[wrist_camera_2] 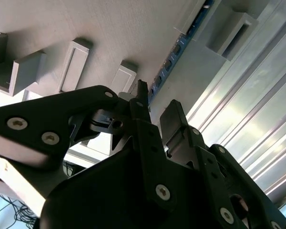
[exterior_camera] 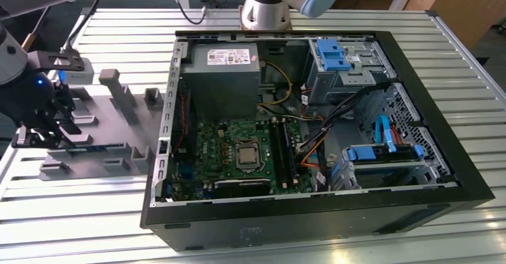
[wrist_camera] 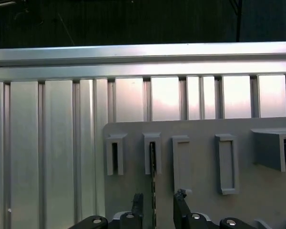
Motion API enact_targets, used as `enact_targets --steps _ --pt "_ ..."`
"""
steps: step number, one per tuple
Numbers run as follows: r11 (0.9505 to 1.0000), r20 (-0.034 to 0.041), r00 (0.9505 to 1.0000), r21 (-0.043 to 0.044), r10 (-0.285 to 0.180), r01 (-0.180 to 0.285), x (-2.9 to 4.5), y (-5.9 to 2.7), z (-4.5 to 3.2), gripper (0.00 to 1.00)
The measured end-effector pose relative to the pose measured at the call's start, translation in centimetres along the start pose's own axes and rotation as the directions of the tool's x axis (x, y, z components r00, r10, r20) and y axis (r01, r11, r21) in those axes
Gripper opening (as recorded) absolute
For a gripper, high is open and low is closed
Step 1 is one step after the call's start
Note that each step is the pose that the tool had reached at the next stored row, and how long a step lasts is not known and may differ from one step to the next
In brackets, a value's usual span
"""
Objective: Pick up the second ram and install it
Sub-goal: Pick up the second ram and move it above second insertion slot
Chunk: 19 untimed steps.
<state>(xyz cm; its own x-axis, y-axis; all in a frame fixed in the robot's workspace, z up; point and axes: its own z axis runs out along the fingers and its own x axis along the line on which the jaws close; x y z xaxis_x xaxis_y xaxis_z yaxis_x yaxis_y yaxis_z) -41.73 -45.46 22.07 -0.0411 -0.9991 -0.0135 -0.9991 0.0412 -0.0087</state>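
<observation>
Gripper (wrist_camera: 158,199) released, jaws astride the second ram (wrist_camera: 153,181) | ram stood on edge in slotted posts along the grey fixture (wrist_camera: 200,157) edge, likely upright so fingers could clamp its flat faces.

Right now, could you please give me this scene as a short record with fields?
gripper: over the grey holder plate, at the exterior view's left of the computer case
fingers: open, one on each side of the second ram
second ram: standing on edge on the plate, one end in a holder slot, not lifted
computer case: open, lying on the slatted table, motherboard visible
task state: second ram not yet gripped or installed
</observation>
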Motion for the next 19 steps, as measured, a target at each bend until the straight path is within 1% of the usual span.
enact_targets --steps 10,19 --pt "1.0 0.0 1.0 0.0 0.0 0.0 0.02 0.0 1.63 0.38" --pt "1.0 -0.0001 1.0 0.0 0.0 0.0 0.03 0.01 2.55 0.37"
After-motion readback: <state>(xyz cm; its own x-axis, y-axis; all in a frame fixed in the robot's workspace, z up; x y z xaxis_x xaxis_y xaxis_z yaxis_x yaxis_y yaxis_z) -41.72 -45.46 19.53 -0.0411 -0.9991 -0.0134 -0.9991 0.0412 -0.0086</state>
